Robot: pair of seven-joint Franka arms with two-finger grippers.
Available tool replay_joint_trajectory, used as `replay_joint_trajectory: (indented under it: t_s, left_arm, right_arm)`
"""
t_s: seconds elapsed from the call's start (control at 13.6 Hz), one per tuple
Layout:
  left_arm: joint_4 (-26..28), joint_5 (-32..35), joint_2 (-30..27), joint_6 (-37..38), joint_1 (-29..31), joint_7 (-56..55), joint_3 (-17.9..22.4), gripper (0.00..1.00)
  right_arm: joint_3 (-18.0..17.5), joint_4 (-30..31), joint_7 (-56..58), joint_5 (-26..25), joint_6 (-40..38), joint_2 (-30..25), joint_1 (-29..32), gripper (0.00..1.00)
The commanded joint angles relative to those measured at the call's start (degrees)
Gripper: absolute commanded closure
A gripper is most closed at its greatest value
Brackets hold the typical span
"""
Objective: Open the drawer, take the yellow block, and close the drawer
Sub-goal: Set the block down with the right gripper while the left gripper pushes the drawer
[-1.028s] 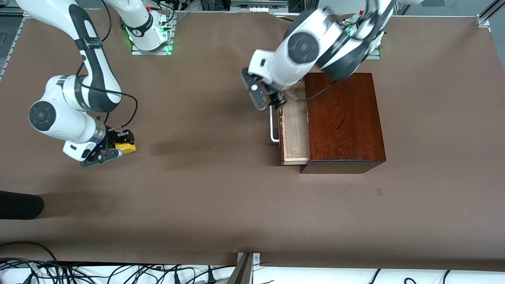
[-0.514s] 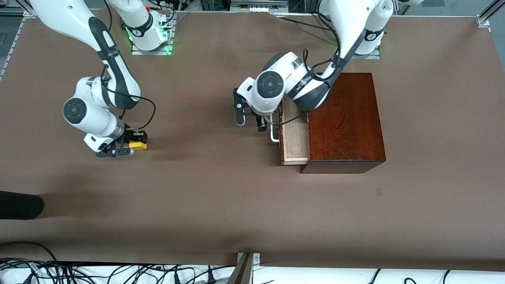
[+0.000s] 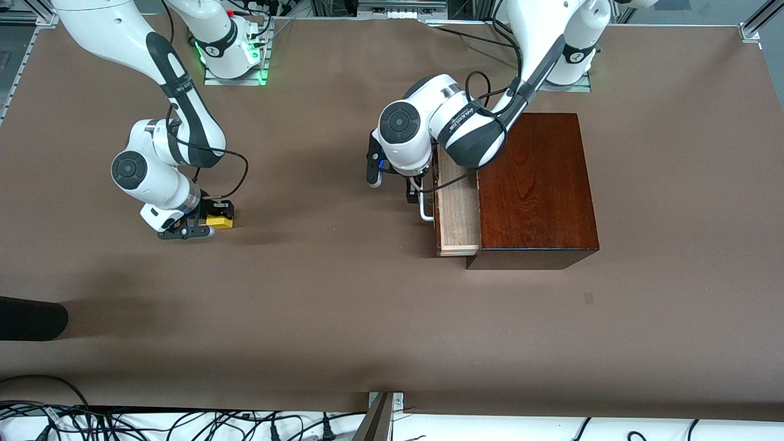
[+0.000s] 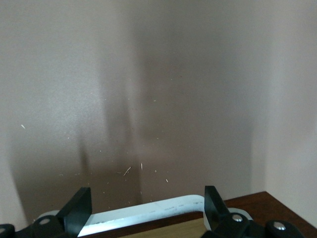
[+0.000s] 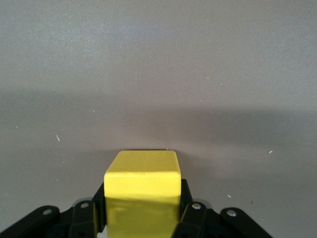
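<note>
The dark wooden box (image 3: 533, 184) stands toward the left arm's end of the table. Its drawer (image 3: 458, 208) is pulled partly out, pale tray showing, with the white handle (image 3: 422, 205) on its front. My left gripper (image 3: 392, 187) hangs open in front of the drawer. In the left wrist view the handle (image 4: 148, 212) lies between the two fingers of that gripper (image 4: 147, 201), untouched. My right gripper (image 3: 211, 220) is shut on the yellow block (image 3: 219, 222) low over the table toward the right arm's end. The block (image 5: 142, 188) fills the right gripper (image 5: 142, 215).
A black object (image 3: 30, 318) lies at the table's edge nearer the front camera, toward the right arm's end. Cables (image 3: 184, 422) run along the front edge. Brown tabletop (image 3: 318, 275) stretches between the two grippers.
The left gripper has swung down from over the drawer to in front of its handle. The right gripper has carried the yellow block a little toward the box. The drawer has not moved.
</note>
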State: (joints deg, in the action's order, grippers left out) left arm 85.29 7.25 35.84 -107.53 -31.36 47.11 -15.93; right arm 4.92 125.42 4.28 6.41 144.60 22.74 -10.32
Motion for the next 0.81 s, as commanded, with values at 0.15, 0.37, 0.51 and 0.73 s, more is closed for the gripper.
replay_joint_trajectory:
  t_s: [0.15, 0.37, 0.51, 0.73]
  left_arm:
    - [0.13, 4.53, -0.33, 4.60, 6.37, 14.39, -0.06, 0.00]
    - [0.83, 4.44, -0.50, 5.39, 7.89, 16.26, -0.16, 0.00]
    - [1.80, 4.53, -0.59, 6.62, 7.89, 15.82, -0.16, 0.00]
    - [1.72, 4.71, -0.68, 11.44, 8.06, 15.47, 0.19, 0.00]
  right_arm:
    - [-0.17, 0.27, 0.29, 0.27, 0.43, -1.56, -0.06, 0.00]
    - [-1.14, -1.31, 0.20, 0.00, -2.20, -5.59, -0.06, 0.00]
    - [-1.14, -3.76, 0.38, -0.61, -8.94, -11.20, 0.56, 0.00]
    - [-1.32, -13.07, -0.15, -2.28, -25.89, -15.88, 1.79, 0.00]
